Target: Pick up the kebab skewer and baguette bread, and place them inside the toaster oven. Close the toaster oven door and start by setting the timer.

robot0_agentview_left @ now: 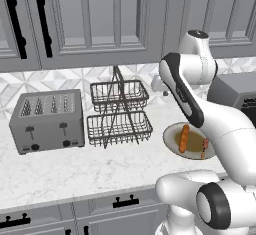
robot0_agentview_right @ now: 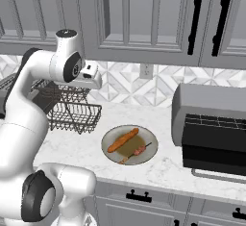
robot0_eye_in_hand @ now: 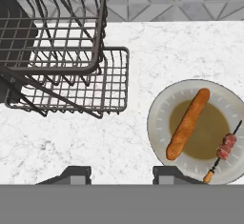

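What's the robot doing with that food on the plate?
Nothing is picked up yet. The gripper hangs open above the counter, beside the wire basket rack. The baguette bread and the kebab skewer both lie on the plate. The toaster oven waits with its door open.

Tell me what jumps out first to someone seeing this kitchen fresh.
The plate on the marble counter, holding the orange-tan baguette bread with the thin kebab skewer beside it. To its right stands the toaster oven, its door hanging open; to its left, a two-tier wire basket rack and a grey slot toaster.
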{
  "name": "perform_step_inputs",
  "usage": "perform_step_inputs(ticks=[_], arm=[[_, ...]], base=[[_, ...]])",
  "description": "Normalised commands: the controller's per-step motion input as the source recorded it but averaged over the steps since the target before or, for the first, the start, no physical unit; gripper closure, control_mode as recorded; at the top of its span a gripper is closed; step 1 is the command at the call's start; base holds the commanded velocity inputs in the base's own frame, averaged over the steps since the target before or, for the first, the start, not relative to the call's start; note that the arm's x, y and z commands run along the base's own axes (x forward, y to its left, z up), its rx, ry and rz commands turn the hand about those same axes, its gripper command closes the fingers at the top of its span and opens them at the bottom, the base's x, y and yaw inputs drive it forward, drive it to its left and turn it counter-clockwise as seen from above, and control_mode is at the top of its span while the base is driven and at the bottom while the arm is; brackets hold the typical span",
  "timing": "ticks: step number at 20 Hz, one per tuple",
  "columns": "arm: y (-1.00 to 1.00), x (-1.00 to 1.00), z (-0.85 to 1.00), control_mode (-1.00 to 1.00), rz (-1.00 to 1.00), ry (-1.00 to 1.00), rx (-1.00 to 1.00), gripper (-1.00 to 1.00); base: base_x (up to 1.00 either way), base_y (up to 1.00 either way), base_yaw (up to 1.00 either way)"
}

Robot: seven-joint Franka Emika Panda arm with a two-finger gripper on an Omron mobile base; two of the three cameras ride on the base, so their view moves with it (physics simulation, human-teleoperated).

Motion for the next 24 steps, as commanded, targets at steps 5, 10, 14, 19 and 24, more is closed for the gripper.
perform_step_inputs(ticks=[5,10,14,19,24], arm=[[0.0,0.0,0.0,1.0,0.0,0.0,0.0,-1.0],[0.0,0.0,0.0,1.0,0.0,0.0,0.0,-1.0],[0.0,0.0,0.0,1.0,0.0,0.0,0.0,-1.0],[0.0,0.0,0.0,1.0,0.0,0.0,0.0,-1.0],[0.0,0.0,0.0,1.0,0.0,0.0,0.0,-1.0]], base=[[0.0,0.0,0.0],[0.0,0.0,0.0],[0.0,-0.22,0.0],[0.0,-0.69,0.0],[0.0,-0.73,0.0]])
